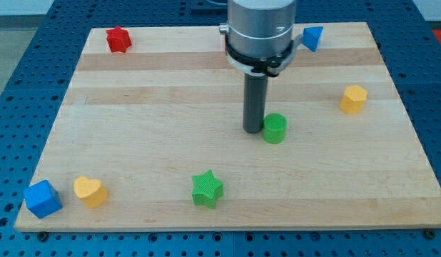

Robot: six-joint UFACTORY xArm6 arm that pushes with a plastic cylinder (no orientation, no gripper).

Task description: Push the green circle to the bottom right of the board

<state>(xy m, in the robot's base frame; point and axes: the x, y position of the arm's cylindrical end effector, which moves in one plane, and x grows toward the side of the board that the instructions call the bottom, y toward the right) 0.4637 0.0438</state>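
The green circle (275,128) is a short green cylinder standing on the wooden board (135,143), a little right of the middle. My tip (253,130) rests on the board right at the circle's left side, touching it or nearly so. The dark rod rises from there to the grey arm head (260,32) at the view's top.
A green star (207,189) lies at bottom centre. A yellow heart (90,191) and a blue cube (42,198) sit at bottom left. A red star (118,39) is at top left, a blue triangle (312,37) at top right, a yellow hexagon-like block (353,98) at right.
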